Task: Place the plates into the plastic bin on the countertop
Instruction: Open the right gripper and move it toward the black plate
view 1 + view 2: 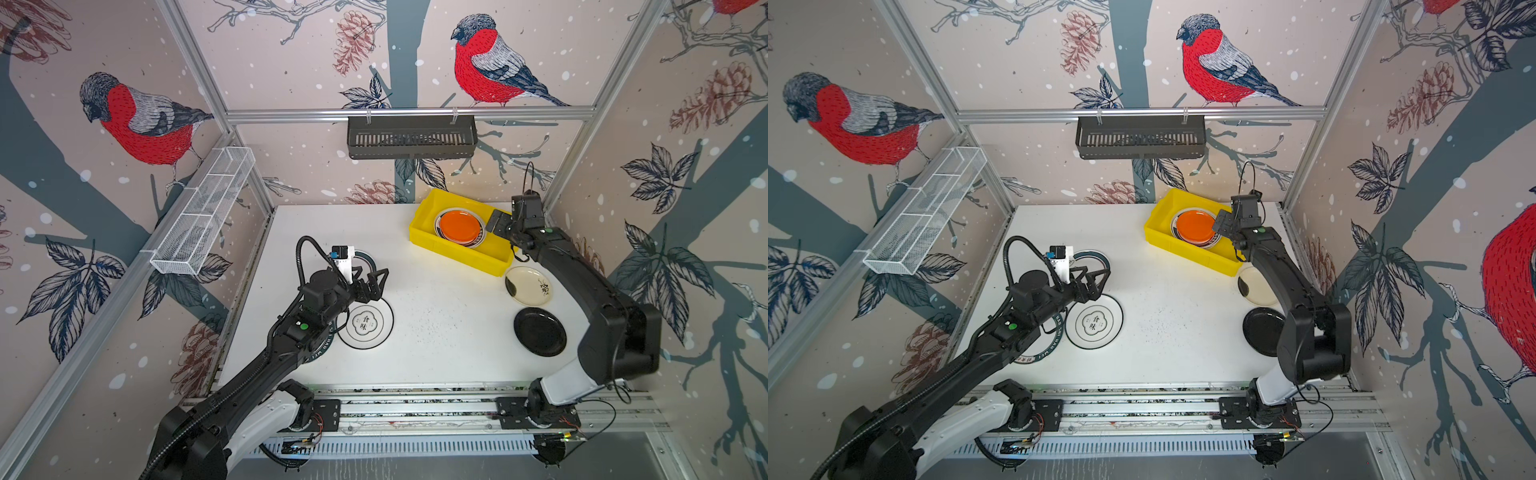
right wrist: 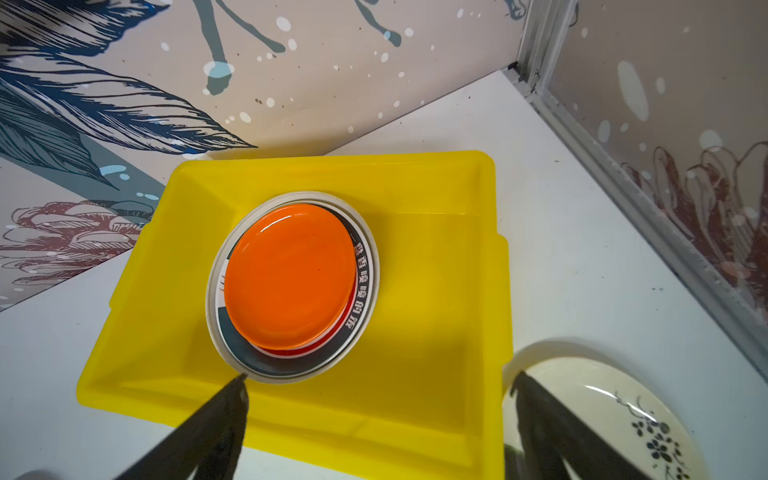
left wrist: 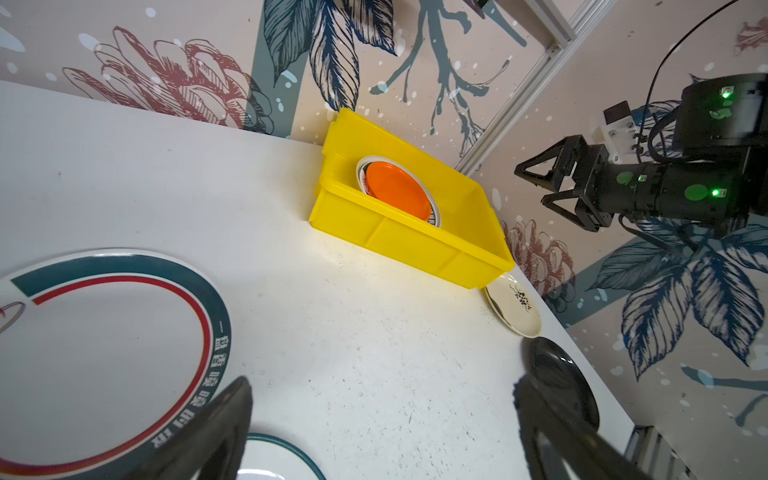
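Plates lie in two groups, one by each claw. The right claw (image 2: 380, 377) is spread wide with nothing between its fingers, and it hangs over the plastic bin (image 2: 137, 332), which sits on the tabletop (image 1: 436, 324) directly beneath it. Ahead of its fingertips, inside the bin, an orange plate (image 2: 291, 274) tops a stack. Under that shows a plate with a dark teal lettered rim (image 2: 361, 282), and lowest of all a pale cream rim (image 2: 216, 340). In the right wrist view one fingertip lines up with the near edge of the stack; whether it touches cannot be told, though the left wrist view shows this claw raised clear of the bin's rim.

Under the claw's other finger, outside the bin, a cream flowered plate (image 2: 615, 415) rests on the tabletop just beside the bin's corner. A dark plate (image 1: 539, 331) lies behind the claw, toward its own arm's base, near the cream one but apart from it.

The left claw (image 1: 372, 277) is also wide open and empty, held above the tabletop and well apart from the bin. A white black-ringed plate (image 1: 365, 323) lies just behind its fingers, partly under the wrist. A plate ringed in teal and red (image 3: 104, 332) lies beside one finger. Further back, another lettered plate (image 1: 326, 345) is mostly hidden beneath the left arm.
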{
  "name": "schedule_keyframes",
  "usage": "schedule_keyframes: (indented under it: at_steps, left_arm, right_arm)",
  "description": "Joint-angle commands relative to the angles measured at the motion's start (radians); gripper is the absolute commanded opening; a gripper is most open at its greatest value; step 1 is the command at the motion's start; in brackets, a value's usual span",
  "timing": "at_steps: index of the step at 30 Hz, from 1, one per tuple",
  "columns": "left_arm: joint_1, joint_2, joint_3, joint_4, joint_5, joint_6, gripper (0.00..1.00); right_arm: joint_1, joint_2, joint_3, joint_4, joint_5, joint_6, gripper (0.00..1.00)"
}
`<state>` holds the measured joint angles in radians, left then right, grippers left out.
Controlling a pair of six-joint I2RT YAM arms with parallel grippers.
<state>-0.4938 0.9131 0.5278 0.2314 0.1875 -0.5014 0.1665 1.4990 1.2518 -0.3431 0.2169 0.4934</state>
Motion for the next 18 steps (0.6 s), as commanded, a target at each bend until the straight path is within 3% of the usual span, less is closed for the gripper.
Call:
schedule_keyframes:
  at_steps: [1,7,12,18]
  left_arm:
    - [0.001,-0.030,-0.043,0.040,0.037,-0.053,0.97]
    - [0.001,-0.039,-0.148,0.139,0.051,-0.117,0.97]
    - [-0.006,-0.025,-0.205,0.252,0.053,-0.182,0.97]
    - [-0.008,0.044,-0.125,0.218,0.052,-0.166,0.97]
  right_arm:
    - [-0.001,-0.087,-0.079,-0.005,0.042,-0.026,0.99]
    - [0.005,-0.270,-0.256,-0.048,-0.088,0.057,0.99]
    - [0.010,-0.430,-0.438,-0.065,-0.066,0.133,0.99]
    - [0.072,-0.608,-0.632,-0.039,-0.066,0.274,0.99]
